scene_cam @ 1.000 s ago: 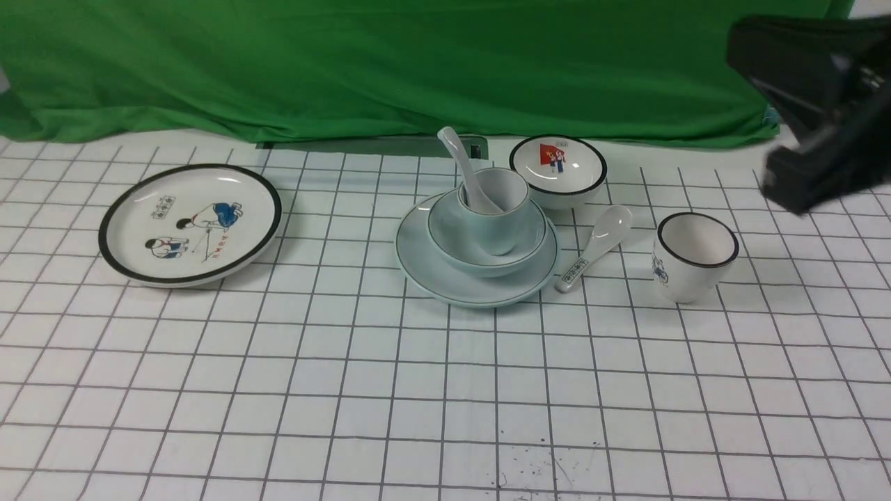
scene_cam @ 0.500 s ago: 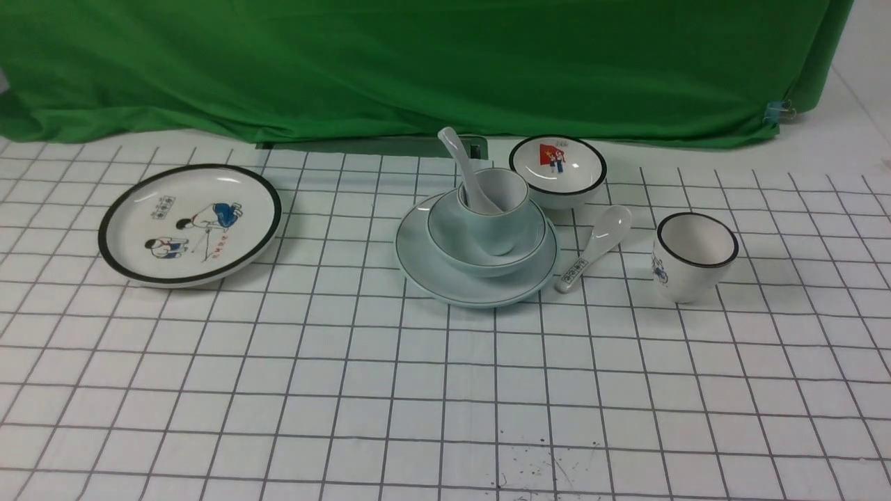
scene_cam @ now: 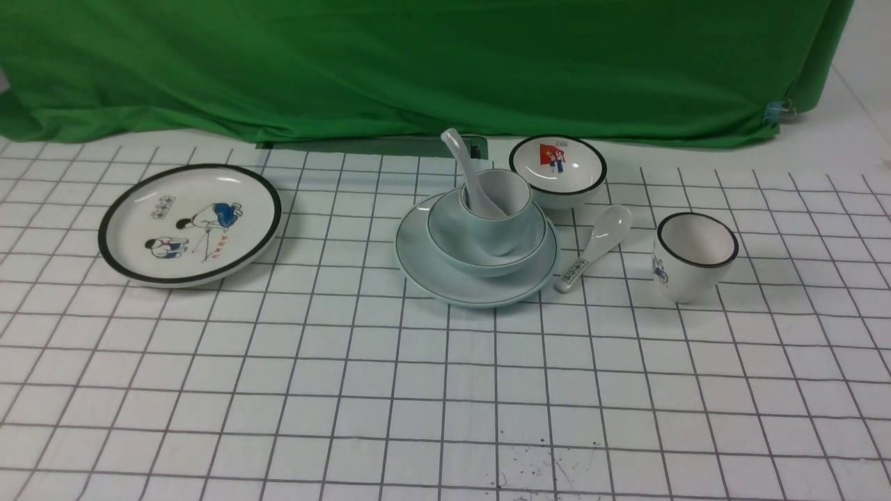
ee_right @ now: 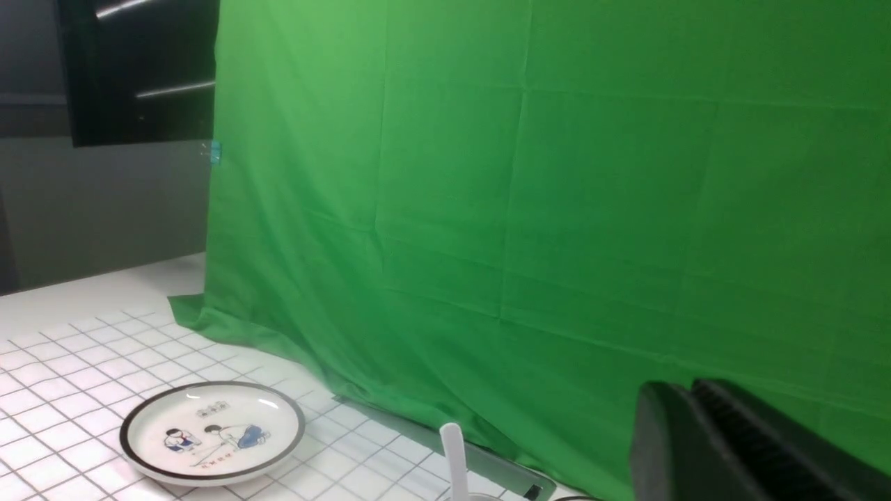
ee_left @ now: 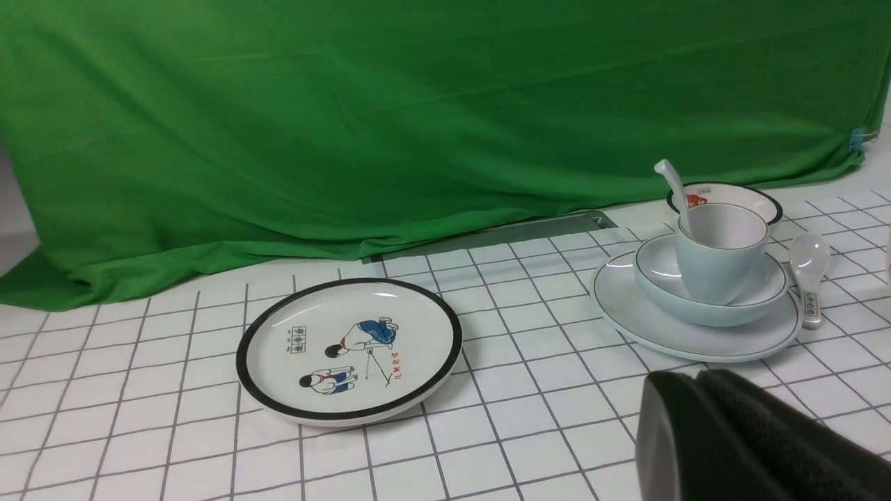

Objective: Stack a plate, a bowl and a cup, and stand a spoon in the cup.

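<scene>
Spoon [scene_cam: 465, 174] stands in the cup [scene_cam: 505, 229], handle leaning toward the robot's left; the cup sits in the bowl [scene_cam: 449, 233] on the plate [scene_cam: 424, 268], mid-counter [scene_cam: 278, 390]. Left fingers [ee_left: 696, 417] are pressed together on nothing, well short of the stack. The right fingers are nearly closed, with nothing seen between them, and no further reach seems needed.

Before me, mid-table [scene_cam: 348, 390], the plate [scene_cam: 480, 289] carries the bowl [scene_cam: 449, 233]; the cup [scene_cam: 502, 231] sits in the bowl, and the spoon [scene_cam: 457, 152] stands in the cup. The second plate [scene_cam: 189, 224] lies well left. The second bowl [scene_cam: 558, 170] sits behind-right. To the right, just beside the plate, is the second spoon [scene_cam: 598, 243], then the second cup [scene_cam: 692, 259].
</scene>
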You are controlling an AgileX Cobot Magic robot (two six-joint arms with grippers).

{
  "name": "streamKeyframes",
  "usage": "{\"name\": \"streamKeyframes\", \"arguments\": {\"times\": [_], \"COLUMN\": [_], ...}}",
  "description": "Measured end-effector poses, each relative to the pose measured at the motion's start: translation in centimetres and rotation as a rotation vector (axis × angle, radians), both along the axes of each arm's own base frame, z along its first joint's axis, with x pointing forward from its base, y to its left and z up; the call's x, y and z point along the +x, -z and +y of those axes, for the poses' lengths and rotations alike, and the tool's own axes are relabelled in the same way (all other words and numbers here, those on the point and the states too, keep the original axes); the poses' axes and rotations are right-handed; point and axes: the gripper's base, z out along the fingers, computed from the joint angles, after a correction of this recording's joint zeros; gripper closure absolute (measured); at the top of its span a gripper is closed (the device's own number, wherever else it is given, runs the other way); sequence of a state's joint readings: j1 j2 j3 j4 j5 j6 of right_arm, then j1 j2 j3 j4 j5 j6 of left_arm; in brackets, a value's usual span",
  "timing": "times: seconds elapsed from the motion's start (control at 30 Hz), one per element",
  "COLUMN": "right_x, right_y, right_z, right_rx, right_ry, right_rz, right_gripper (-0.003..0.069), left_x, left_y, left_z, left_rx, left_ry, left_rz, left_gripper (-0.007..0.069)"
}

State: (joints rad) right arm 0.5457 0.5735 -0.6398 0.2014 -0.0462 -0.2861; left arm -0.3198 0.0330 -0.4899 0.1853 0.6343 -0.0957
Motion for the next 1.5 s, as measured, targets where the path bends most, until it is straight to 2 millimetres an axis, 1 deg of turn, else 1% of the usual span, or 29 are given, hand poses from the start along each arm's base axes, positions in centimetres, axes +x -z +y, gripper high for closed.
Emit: {"name": "streamKeyframes", "arguments": {"times": [0.13,0.23,0.27,0.3,0.33,0.37,0.5,0.53,0.57,0.6,0.67,0.73,0.8,0.93,1.1,1.5], "right_x": [-0.1,-0.7,-1.2,-1.4,-1.7,-1.8,-2.4,-2.5,-2.8,-2.8,-3.3,-3.5,-3.9,-4.4,-4.6,-4.7], "right_y": [0.1,1.2,2.1,2.7,3.9,4.1,10.2,11.4,13.4,13.7,16.1,16.6,17.6,18.7,19.3,19.6], "right_z": [-0.1,-0.5,-0.8,-1.1,-1.4,-1.5,-3.4,-3.7,-4.3,-4.4,-5.3,-5.7,-6.4,-7.0,-6.9,-6.8], "right_rx": [0.010,0.020,0.027,0.031,0.037,0.037,0.020,0.018,0.026,0.027,0.058,0.099,0.146,0.129,0.040,0.016], "right_ry": [0.003,0.006,0.009,0.017,0.036,0.040,0.197,0.233,0.287,0.306,0.417,0.465,0.576,0.671,0.670,0.641], "right_rz": [-0.016,-0.031,-0.042,-0.049,-0.058,-0.060,-0.034,-0.020,0.010,0.014,0.058,0.094,0.191,0.288,0.321,0.359], "right_gripper": [0.0580,0.0615,0.0638,0.0644,0.0645,0.0645,0.0645,0.0645,0.0645,0.0645,0.0645,0.0645,0.0647,0.0648,0.0648,0.0644], "left_x": [0.0,0.0,0.0,0.0,0.0,0.0,0.0,0.0,0.0,0.0,0.0,0.0,0.0,0.0,0.0,0.0], "left_y": [0.0,0.0,0.0,0.0,0.0,0.0,0.0,0.0,0.0,0.0,0.0,0.0,0.0,0.0,0.0,0.0], "left_z": [0.0,0.0,0.0,0.0,0.0,0.0,0.0,0.0,0.0,0.0,0.0,0.0,0.0,0.0,0.0,0.0], "left_rx": [0.000,0.000,0.000,0.000,0.000,0.000,0.001,0.001,0.001,0.001,0.005,0.006,0.009,0.011,0.013,0.017], "left_ry": [0.000,0.000,0.000,0.000,0.000,0.000,0.000,0.000,0.000,0.000,0.000,0.000,0.000,0.000,0.000,0.001], "left_rz": [0.000,0.000,0.000,0.000,0.000,0.000,0.000,0.000,0.000,0.000,-0.001,-0.001,-0.002,-0.002,-0.003,-0.004], "left_gripper": [0.0656,0.0656,0.0656,0.0656,0.0656,0.0656,0.0656,0.0656,0.0656,0.0656,0.0656,0.0656,0.0656,0.0656,0.0656,0.0656]}}
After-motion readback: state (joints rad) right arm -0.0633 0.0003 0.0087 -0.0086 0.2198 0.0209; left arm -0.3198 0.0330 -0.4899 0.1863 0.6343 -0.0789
